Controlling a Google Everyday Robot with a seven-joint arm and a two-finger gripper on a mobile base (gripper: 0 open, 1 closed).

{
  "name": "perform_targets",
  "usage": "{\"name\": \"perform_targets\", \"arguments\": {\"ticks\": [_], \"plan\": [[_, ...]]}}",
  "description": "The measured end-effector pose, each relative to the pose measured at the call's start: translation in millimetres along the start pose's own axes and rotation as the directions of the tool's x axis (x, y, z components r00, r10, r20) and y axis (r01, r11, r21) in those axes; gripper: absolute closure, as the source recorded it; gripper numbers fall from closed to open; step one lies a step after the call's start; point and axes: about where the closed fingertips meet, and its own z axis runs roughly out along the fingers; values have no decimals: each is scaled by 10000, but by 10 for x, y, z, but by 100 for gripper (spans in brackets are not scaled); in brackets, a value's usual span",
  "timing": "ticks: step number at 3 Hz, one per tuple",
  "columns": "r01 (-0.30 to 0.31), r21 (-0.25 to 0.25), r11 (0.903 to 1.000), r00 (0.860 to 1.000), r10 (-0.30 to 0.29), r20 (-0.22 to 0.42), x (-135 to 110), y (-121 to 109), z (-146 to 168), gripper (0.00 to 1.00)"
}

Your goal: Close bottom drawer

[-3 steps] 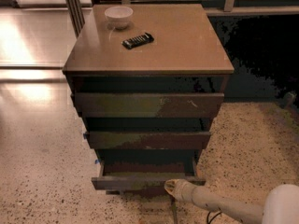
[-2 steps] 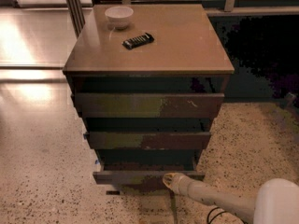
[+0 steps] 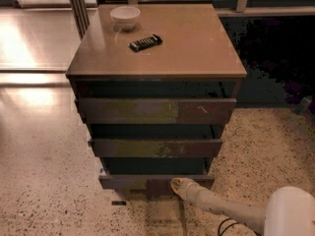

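The bottom drawer [image 3: 133,181] is the narrowest of three dark brown drawers in a cabinet [image 3: 157,68] and sticks out only a little at floor level. Its flat front panel faces me. My gripper [image 3: 177,185] is at the end of a white arm coming from the lower right, and its tip presses against the right half of the bottom drawer's front. The middle drawer [image 3: 155,147] and the top drawer [image 3: 155,110] above it each stand slightly out.
A white bowl [image 3: 125,16] and a black remote-like object [image 3: 145,42] lie on the cabinet top. Speckled floor surrounds the cabinet. A shiny floor area lies to the left, and a dark area to the right behind the cabinet.
The bottom drawer has slid back towards the cabinet, and my gripper has moved forward with it against its front panel.
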Motion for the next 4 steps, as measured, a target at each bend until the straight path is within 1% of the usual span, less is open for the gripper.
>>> {"name": "perform_targets", "arguments": {"ticks": [1,2,3,4], "plan": [[-50,-217,9998,10000,50,-37,-23,38,-7,100],[-252,-431,9988,9997,248,-88,-31,87,-2,100],[-12,65,10000,10000,12,-96,18,14,122,100],[173,366,9992,9998,-169,-114,40,-49,160,100]]}}
